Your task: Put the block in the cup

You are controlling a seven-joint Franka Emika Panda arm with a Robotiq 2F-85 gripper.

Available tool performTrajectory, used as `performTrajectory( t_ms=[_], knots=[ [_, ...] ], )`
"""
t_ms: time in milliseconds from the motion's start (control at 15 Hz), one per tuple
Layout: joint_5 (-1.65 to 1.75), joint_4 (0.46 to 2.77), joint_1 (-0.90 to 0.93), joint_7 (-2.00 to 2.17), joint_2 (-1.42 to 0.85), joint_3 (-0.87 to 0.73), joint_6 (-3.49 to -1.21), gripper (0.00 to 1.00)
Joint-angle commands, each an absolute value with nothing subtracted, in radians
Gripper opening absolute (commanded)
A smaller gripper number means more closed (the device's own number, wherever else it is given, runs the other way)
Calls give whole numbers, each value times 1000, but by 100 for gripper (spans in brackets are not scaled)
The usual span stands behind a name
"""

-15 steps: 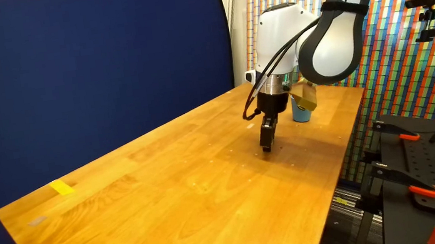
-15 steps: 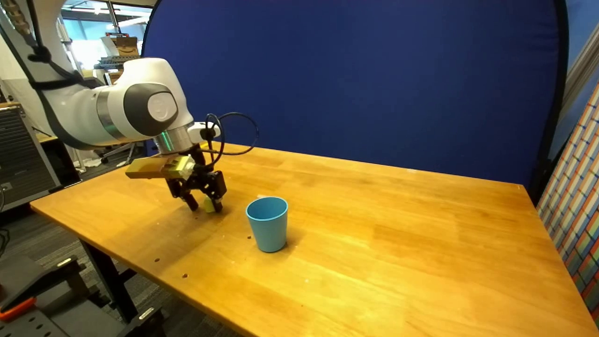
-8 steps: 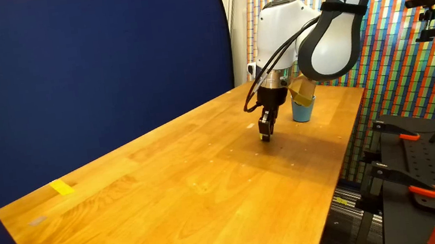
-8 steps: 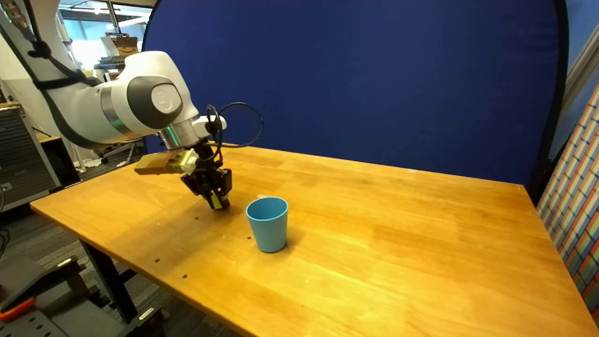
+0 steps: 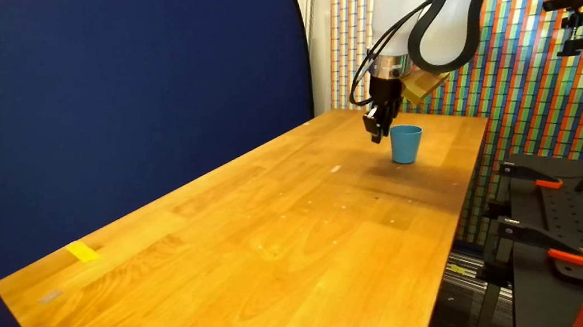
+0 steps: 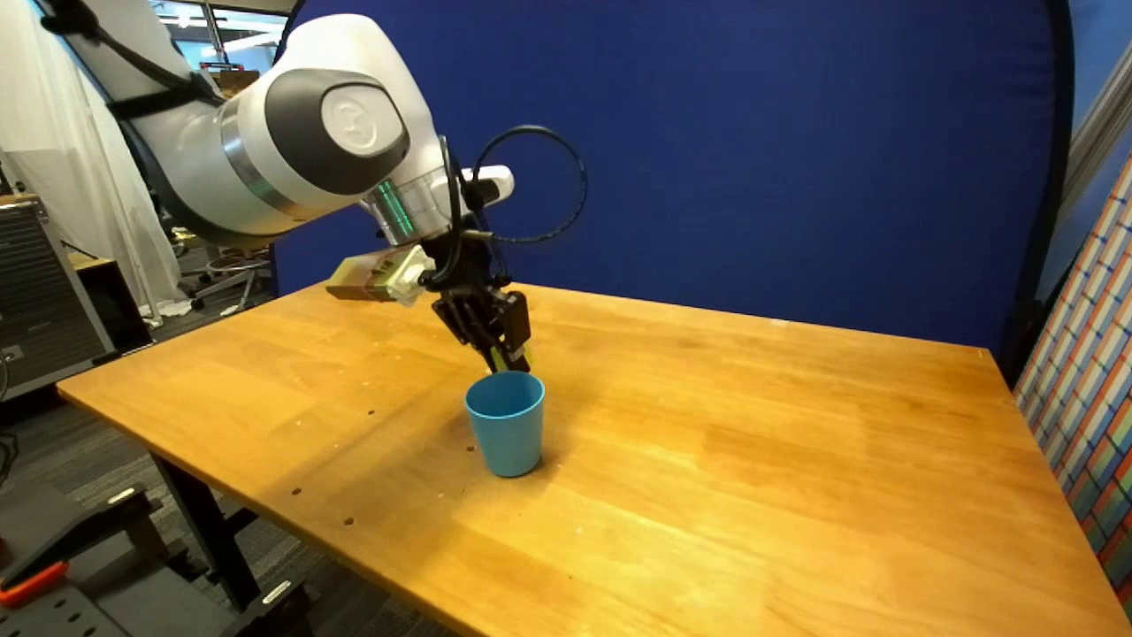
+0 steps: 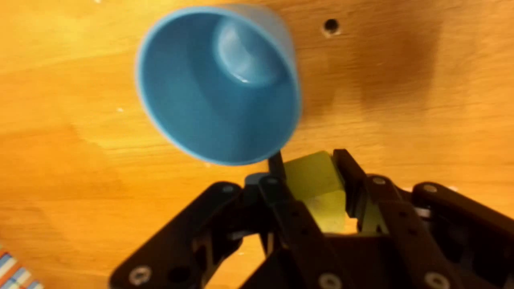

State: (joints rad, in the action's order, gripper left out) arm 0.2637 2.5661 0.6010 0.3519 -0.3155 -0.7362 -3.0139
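Now | jaws gripping block [image 7: 316,185] | raised higher, much nearer the cup [image 6: 508,442] than before

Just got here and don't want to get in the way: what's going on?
A robot arm is working over a wooden table, its gripper closed on a small yellow block and holding it up off the surface. A light blue cup stands upright on the table close by. In the wrist view the block shows beside the cup's rim, not over the opening, so it isn't in yet; dropping it in is probably next.
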Motion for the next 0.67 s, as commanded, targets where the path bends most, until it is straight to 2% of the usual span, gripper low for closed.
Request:
performTrajectory(
  t_ms=[0,333,600],
  knots=[
    [359,2635,747,440,-187,-988,-3004,19],
    [477,2647,914,512,-123,-1253,-3015,19],
    [469,2685,923,456,-10,-1268,-2974,19]
  ],
)
